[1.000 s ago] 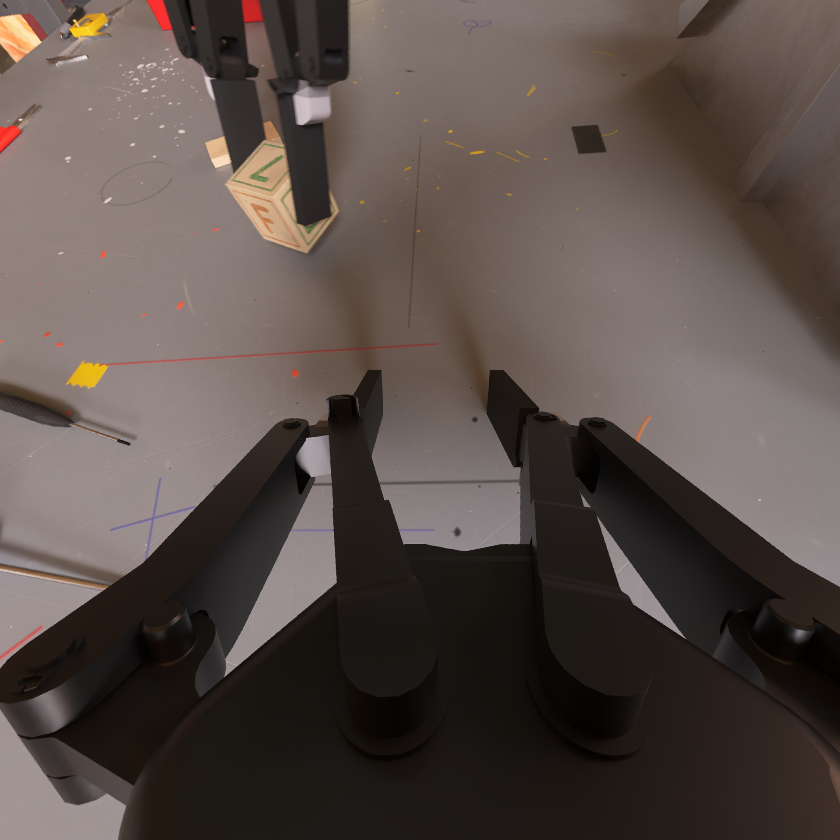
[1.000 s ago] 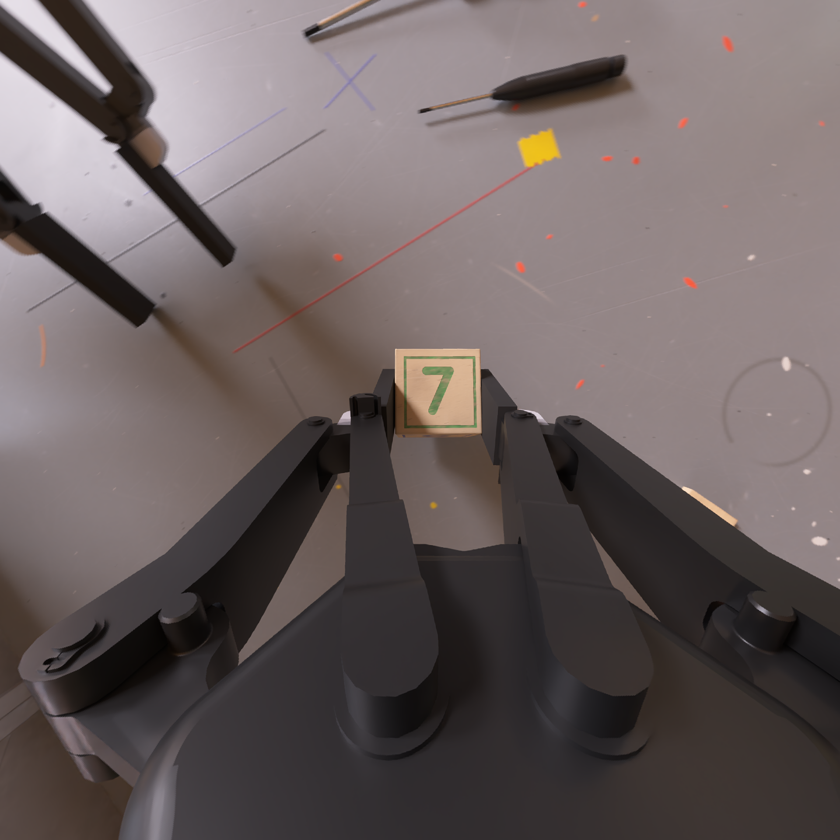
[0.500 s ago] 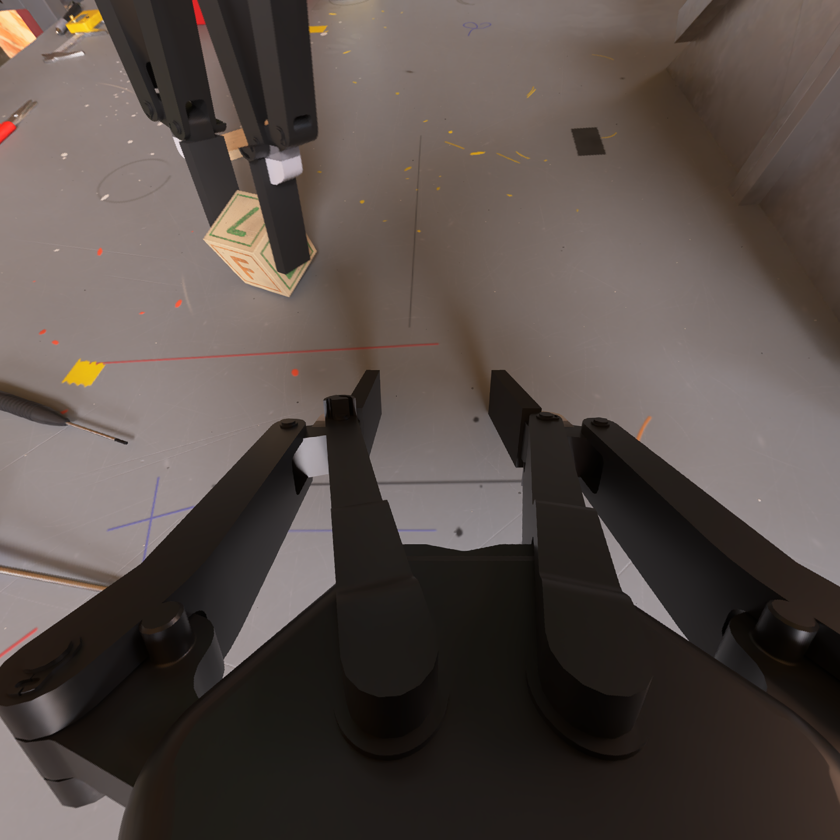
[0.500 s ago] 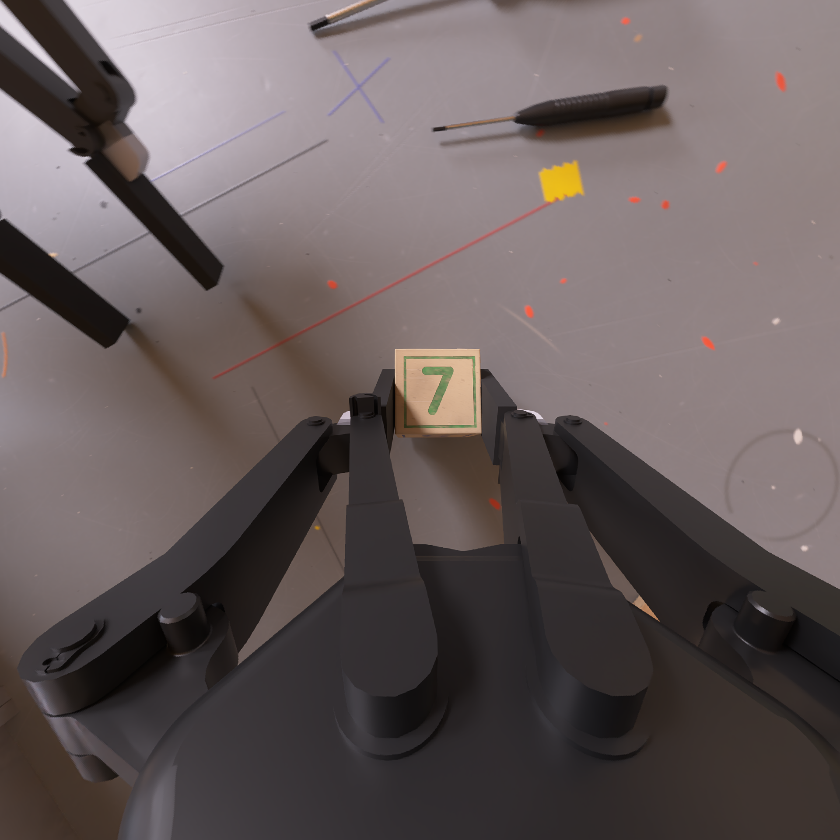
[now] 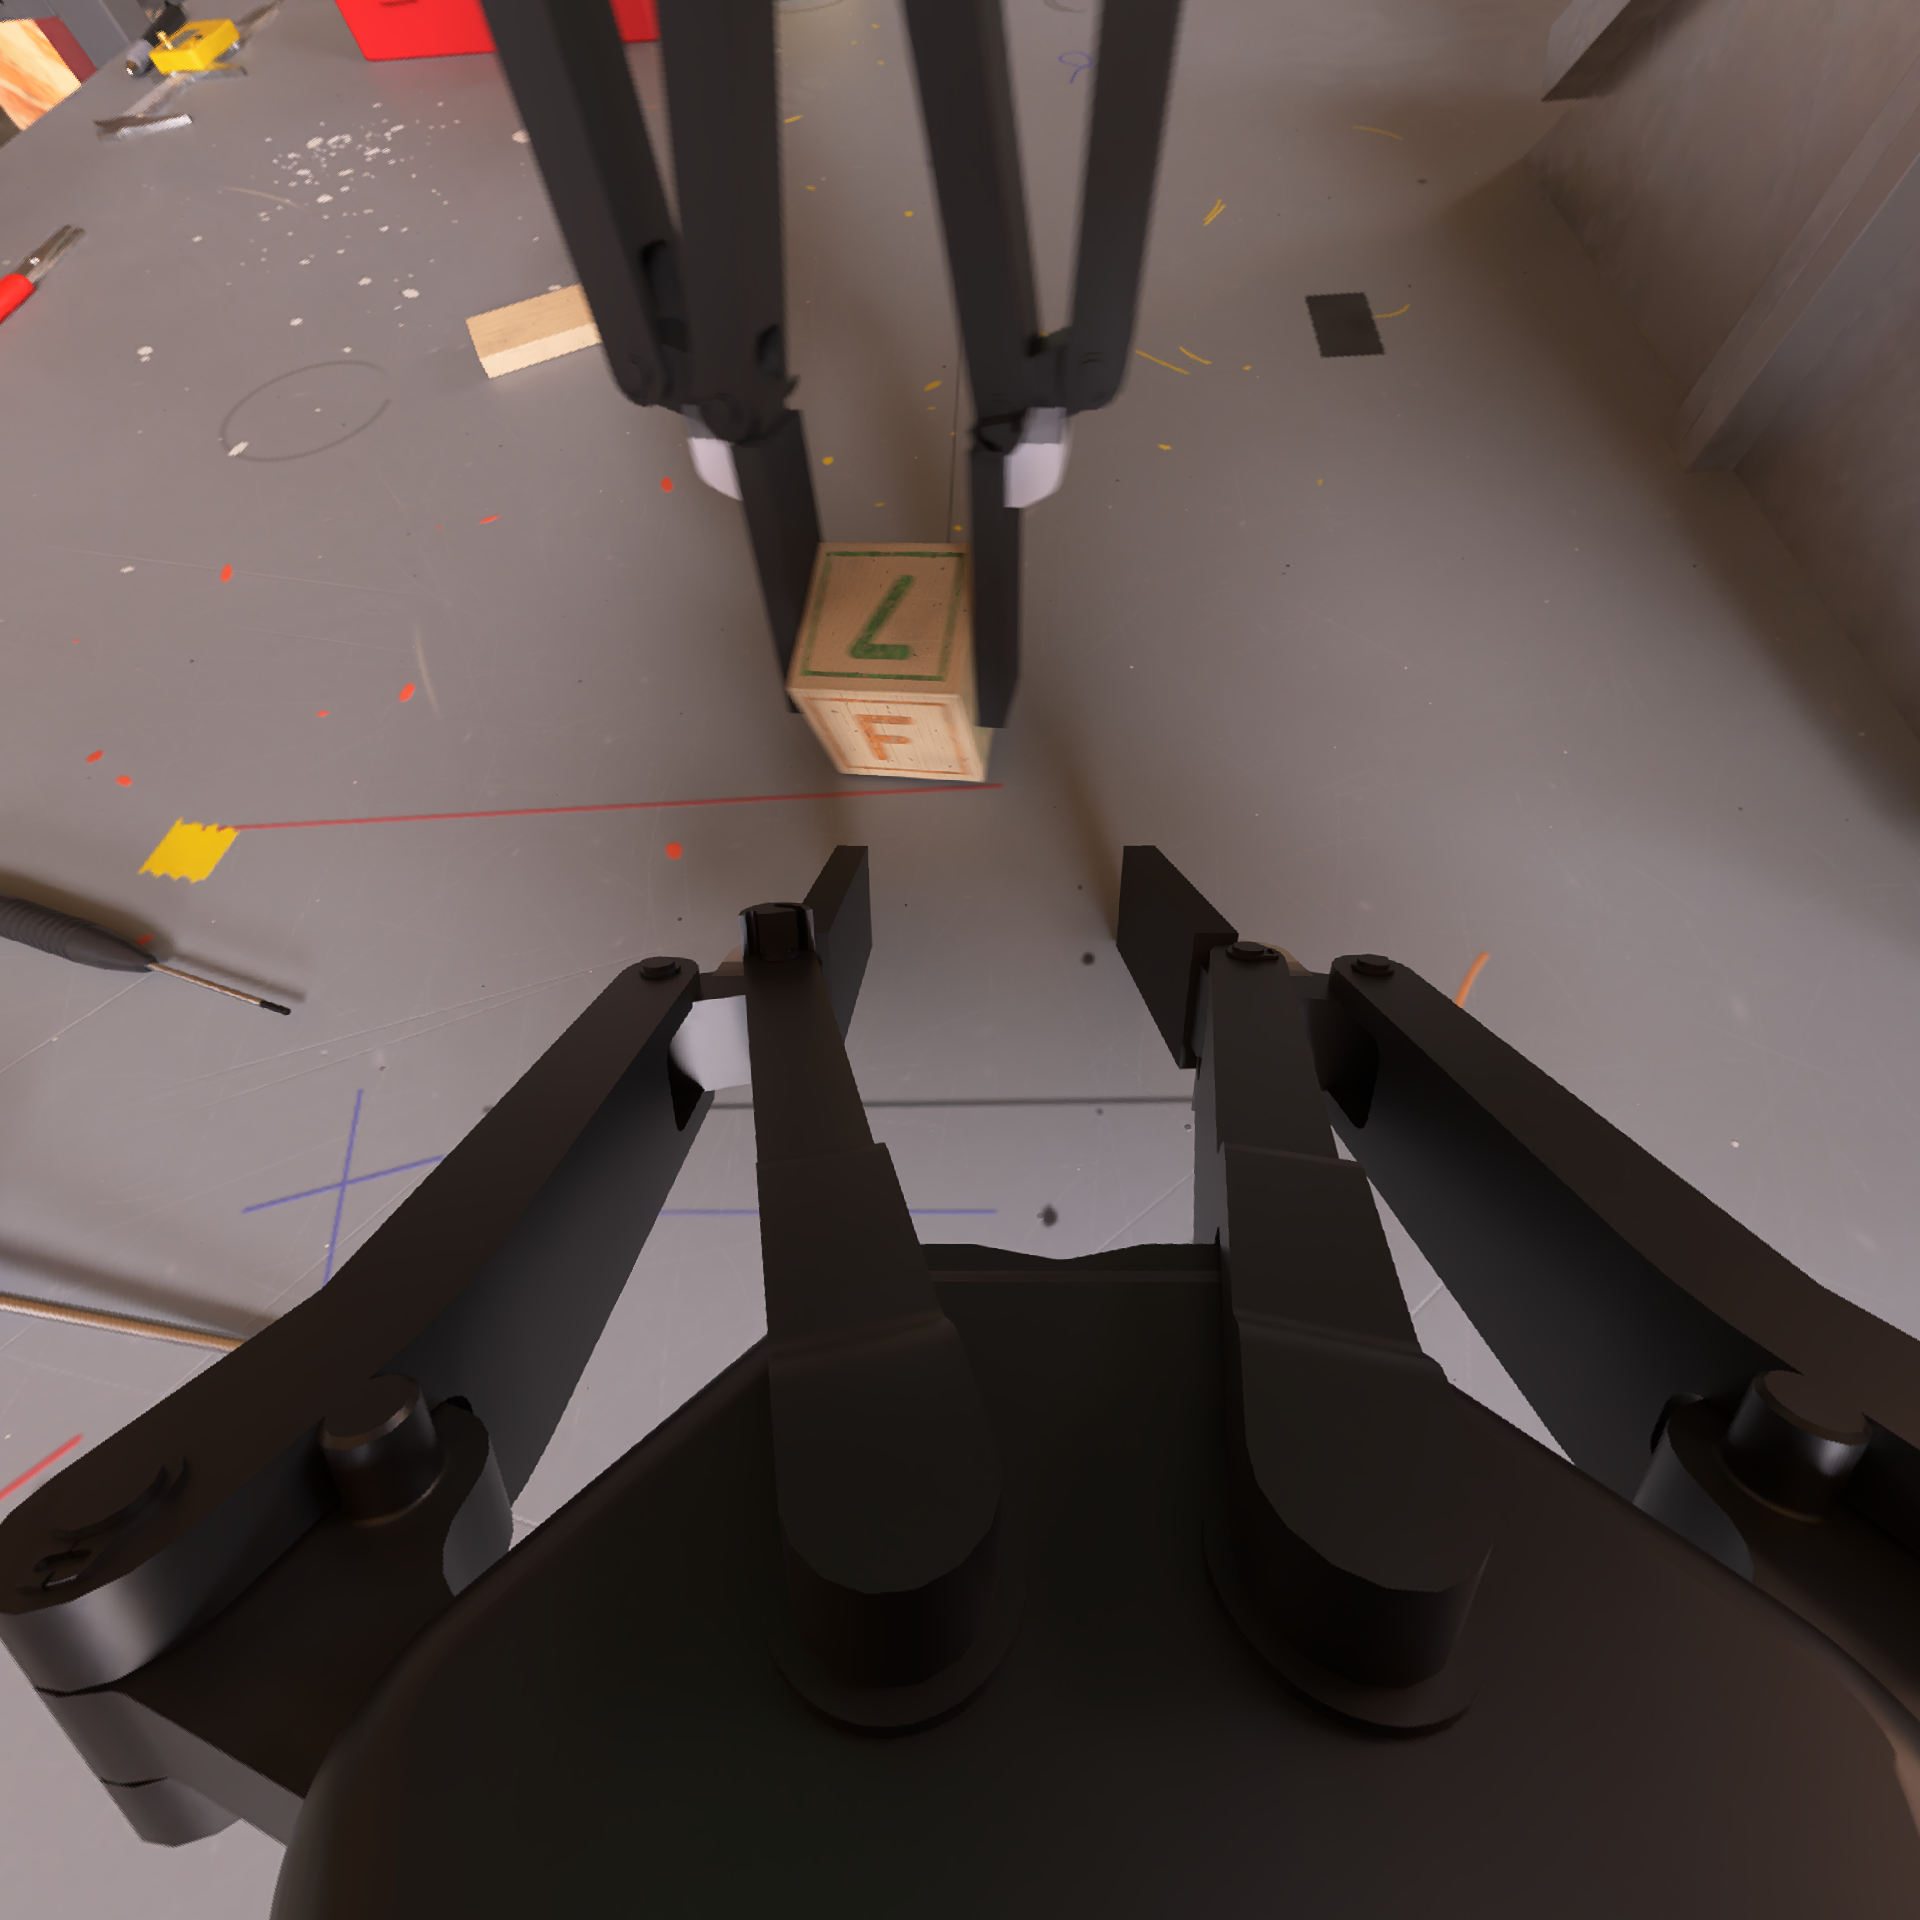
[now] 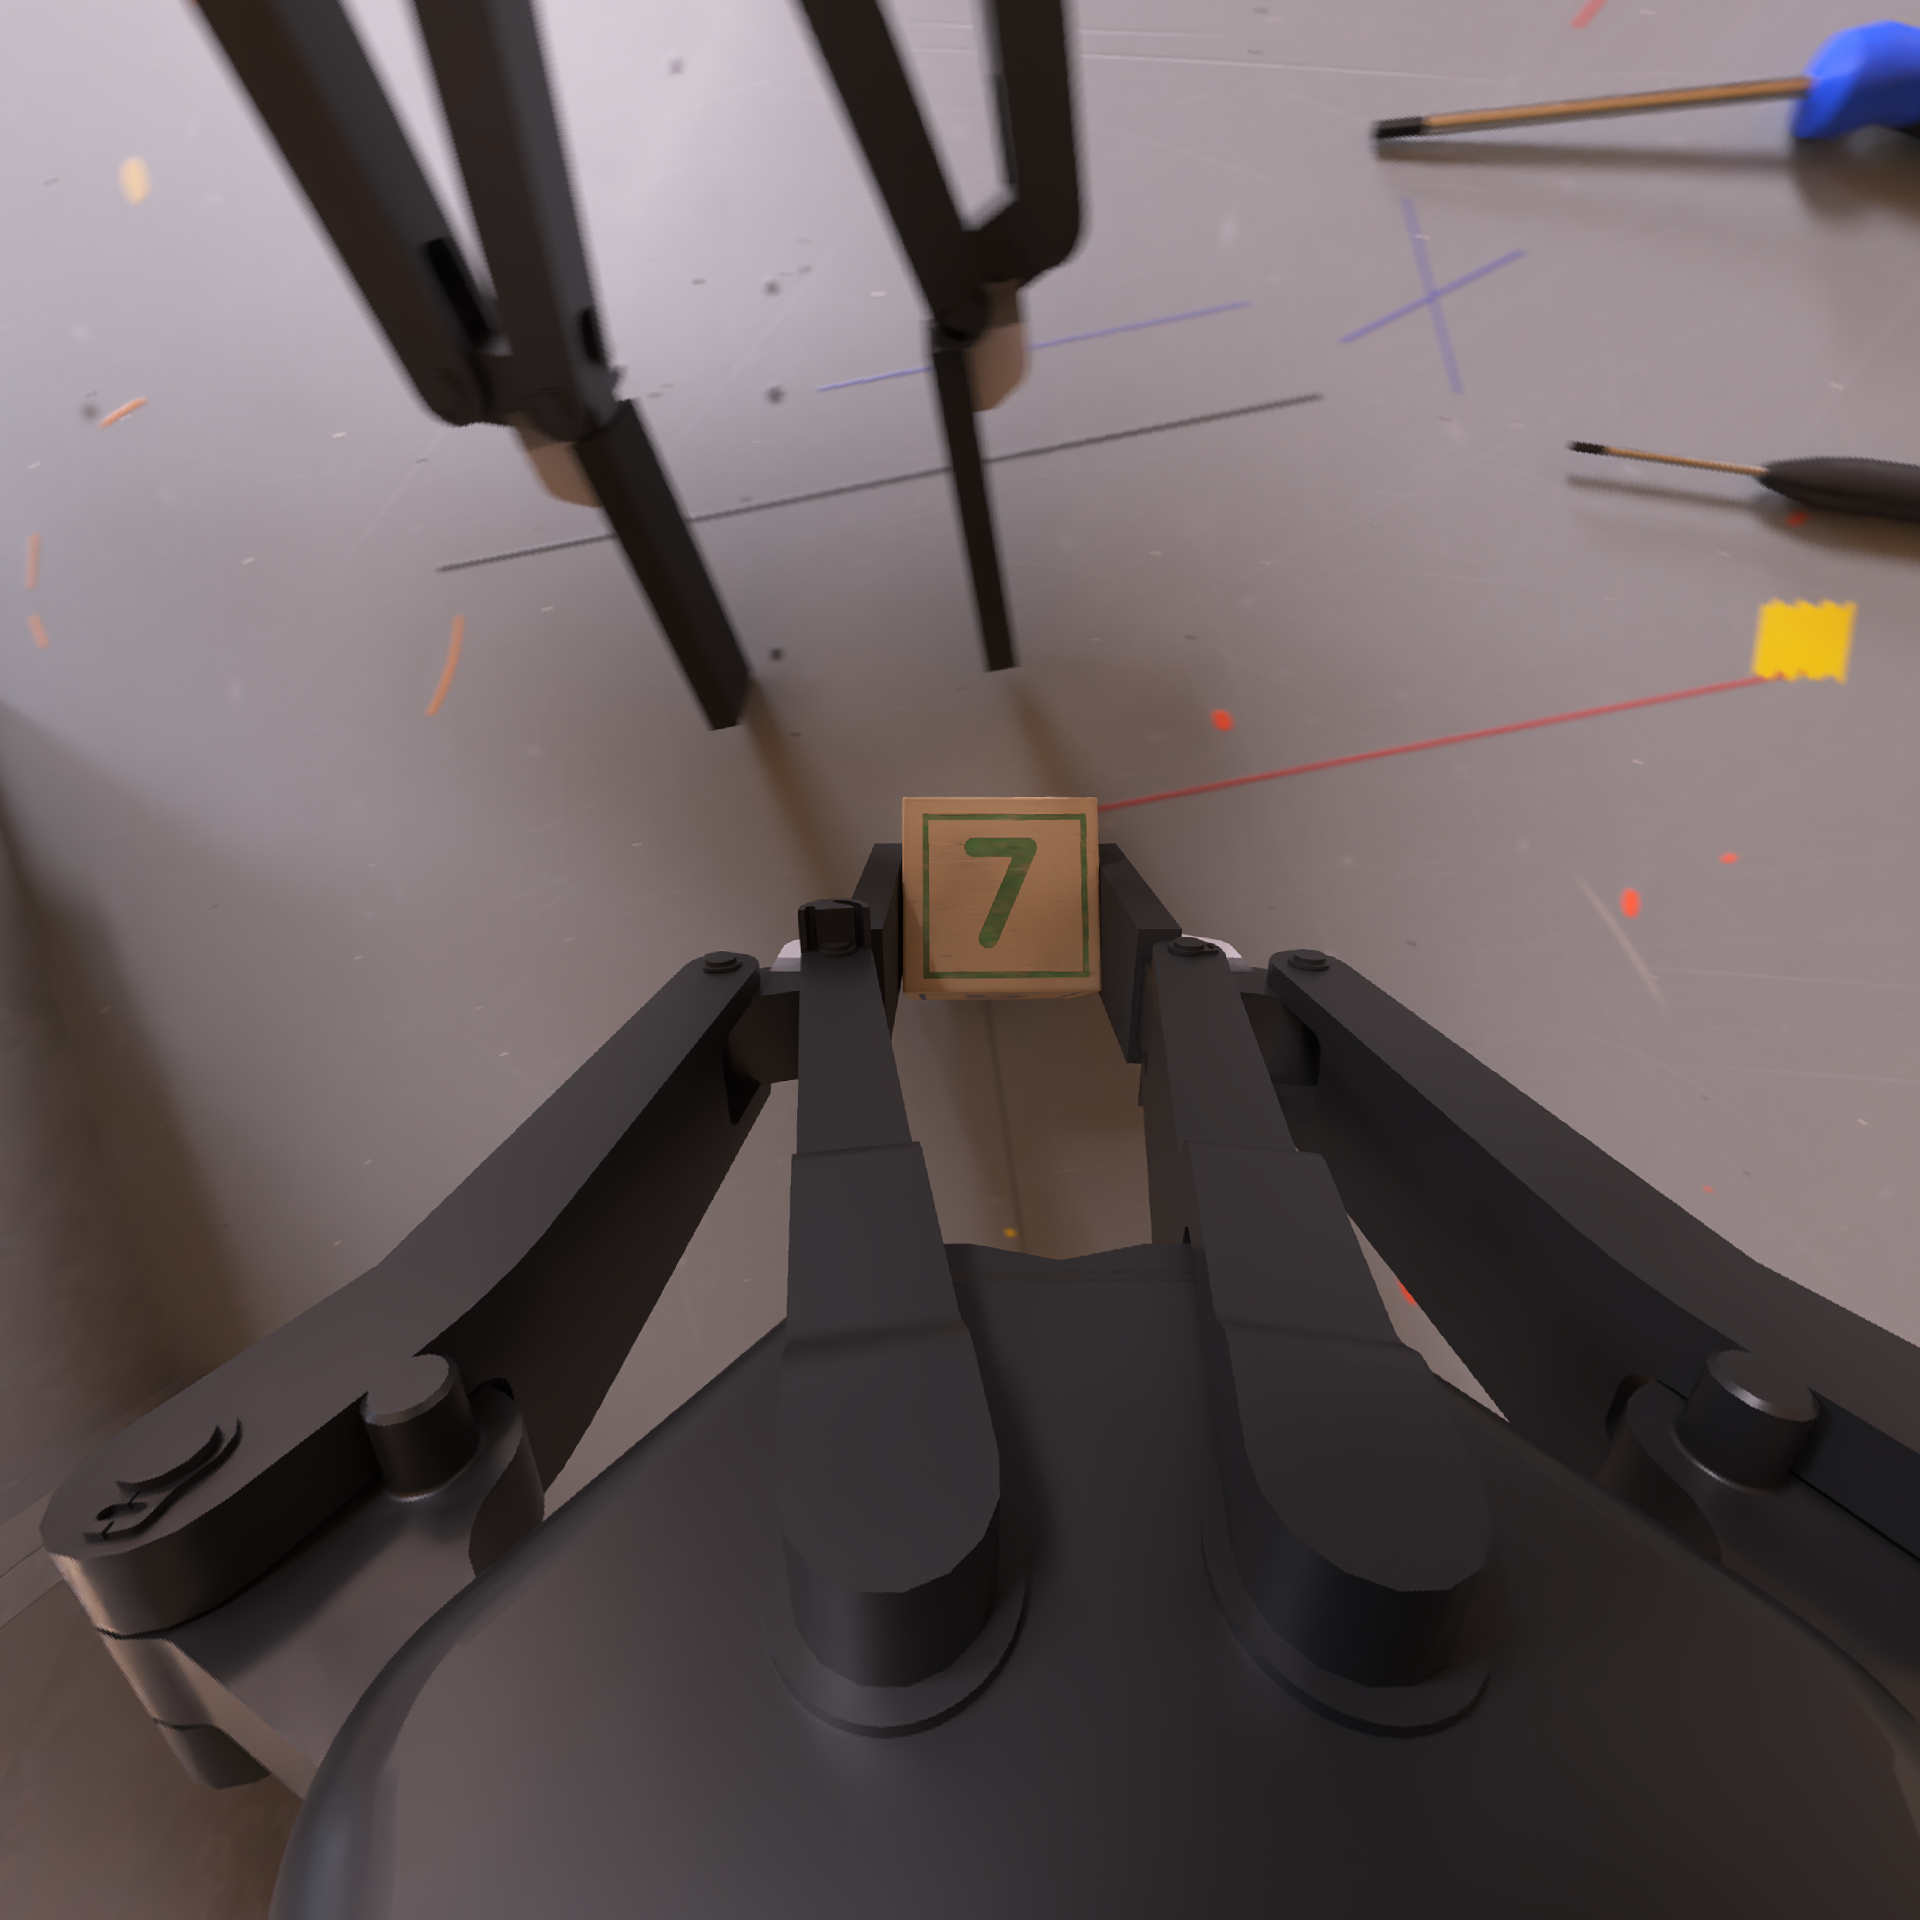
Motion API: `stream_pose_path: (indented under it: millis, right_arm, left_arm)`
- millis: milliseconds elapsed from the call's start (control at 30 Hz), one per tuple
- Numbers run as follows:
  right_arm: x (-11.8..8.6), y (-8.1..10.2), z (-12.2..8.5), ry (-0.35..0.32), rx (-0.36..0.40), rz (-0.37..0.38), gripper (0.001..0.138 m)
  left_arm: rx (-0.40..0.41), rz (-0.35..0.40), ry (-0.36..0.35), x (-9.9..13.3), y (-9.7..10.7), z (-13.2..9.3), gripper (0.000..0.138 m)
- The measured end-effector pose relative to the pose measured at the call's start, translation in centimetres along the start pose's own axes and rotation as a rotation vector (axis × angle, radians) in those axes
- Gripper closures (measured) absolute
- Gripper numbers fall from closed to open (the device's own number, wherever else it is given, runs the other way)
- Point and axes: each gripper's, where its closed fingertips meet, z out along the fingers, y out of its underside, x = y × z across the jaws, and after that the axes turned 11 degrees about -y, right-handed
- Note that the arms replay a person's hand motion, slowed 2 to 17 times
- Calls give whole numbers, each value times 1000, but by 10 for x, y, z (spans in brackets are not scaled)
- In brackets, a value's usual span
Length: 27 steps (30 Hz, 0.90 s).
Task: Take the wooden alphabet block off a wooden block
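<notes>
My right gripper is shut on the wooden alphabet block, a pale cube with green and orange markings. In the left wrist view the same block hangs between the right gripper's fingers, clear of the table. The plain wooden block lies flat on the table, behind and to the left of the held cube. My left gripper is open and empty, just in front of the held cube. It also shows in the right wrist view, across from the cube.
The grey table carries a black-handled screwdriver, a yellow tape piece and a red line. A blue-handled tool lies farther off. A red box and small tools sit at the far left edge. A wall stands on the right.
My right gripper has carried the alphabet block away from the plain wooden block, toward my left gripper and to the right in the left wrist view. The left gripper has stayed open and still.
</notes>
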Motion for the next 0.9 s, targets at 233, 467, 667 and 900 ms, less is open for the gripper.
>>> stream_pose_path:
  millis: [233, 467, 667, 900]
  right_arm:
    - [-49, 7, 8, -58, -25, -86, 94]
    - [-53, 30, 3, -47, -50, -61, 94]
    - [-22, 50, -9, 14, -25, 61, 94]
    - [-15, 46, -10, 19, 54, 128, 94]
  left_arm:
    - [1, 3, 0, 0, 0, 0, 75]
    - [2, 8, -1, 1, 0, -1, 76]
    - [3, 11, -4, 2, 0, -1, 77]
    - [3, 8, -3, 2, 0, -1, 77]
